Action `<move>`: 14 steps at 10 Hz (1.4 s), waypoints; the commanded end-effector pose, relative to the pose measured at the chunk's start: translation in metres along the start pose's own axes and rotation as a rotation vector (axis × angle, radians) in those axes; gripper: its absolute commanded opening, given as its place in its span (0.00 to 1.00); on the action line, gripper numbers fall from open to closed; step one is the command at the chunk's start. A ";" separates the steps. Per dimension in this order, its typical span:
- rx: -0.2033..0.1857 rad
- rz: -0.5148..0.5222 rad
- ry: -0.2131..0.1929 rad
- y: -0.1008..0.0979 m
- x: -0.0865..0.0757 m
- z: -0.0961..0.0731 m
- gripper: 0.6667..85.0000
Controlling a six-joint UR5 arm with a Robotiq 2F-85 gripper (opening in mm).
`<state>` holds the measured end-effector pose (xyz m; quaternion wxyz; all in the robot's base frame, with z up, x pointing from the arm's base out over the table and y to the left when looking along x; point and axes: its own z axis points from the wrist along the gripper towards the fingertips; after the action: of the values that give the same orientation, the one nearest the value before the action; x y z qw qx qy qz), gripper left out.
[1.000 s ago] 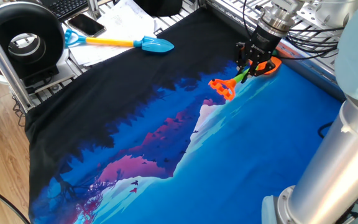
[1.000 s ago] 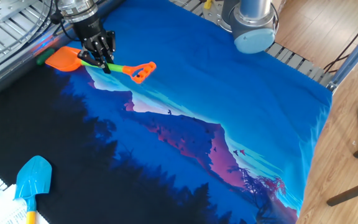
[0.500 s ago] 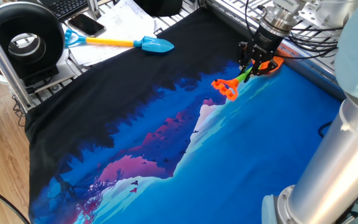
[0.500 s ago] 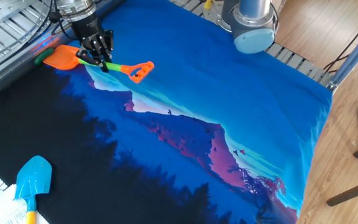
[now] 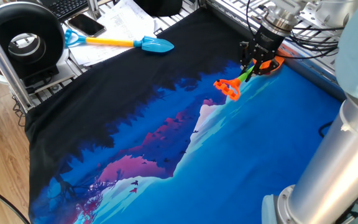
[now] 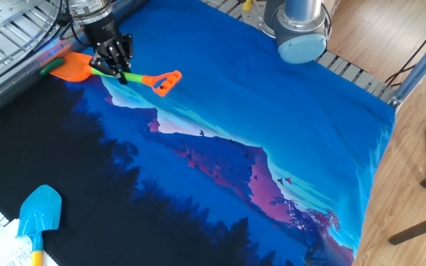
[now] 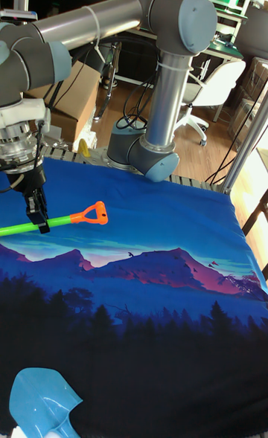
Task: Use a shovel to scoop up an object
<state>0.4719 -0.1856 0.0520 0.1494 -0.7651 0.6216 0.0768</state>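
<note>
Nearest the other fixed camera lay the blue shovel (image 6: 39,213) on the dark edge of the cloth (image 6: 272,133), well apart from the work and untouched. The cloth was soft printed fabric, a mountain scene in blue, purple and black, lying fairly flat over the table.

Farther back, the gripper (image 6: 117,65) was pinching the shovel (image 6: 124,74) on its green shaft, about midway along. Judgement: gripping there keeps the blade stiff and steerable, with the D-handle trailing free. The shovel was smooth moulded plastic: a broad, shallow orange blade, a thin round green shaft, an orange D-shaped handle. In the tall fixed view the shaft ran almost level, the handle clear of the cloth.

Farthest, at the blade's far tip near the cloth's edge, a small dark green rounded shape showed in the other fixed view; this was probably the ball (image 6: 46,72), touching or just beside the blade. Whether it sat on the blade could not be told. In one fixed view the gripper hid it.

Judgement: scoop under way, blade at the ball, lift not yet done.
</note>
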 end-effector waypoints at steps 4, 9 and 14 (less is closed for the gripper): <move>0.006 0.044 -0.022 -0.008 -0.031 0.000 0.04; -0.008 0.058 -0.031 -0.013 -0.041 -0.003 0.04; -0.014 0.067 -0.061 -0.008 -0.028 -0.005 0.02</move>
<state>0.4710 -0.1563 0.0644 0.1483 -0.7477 0.6395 0.0999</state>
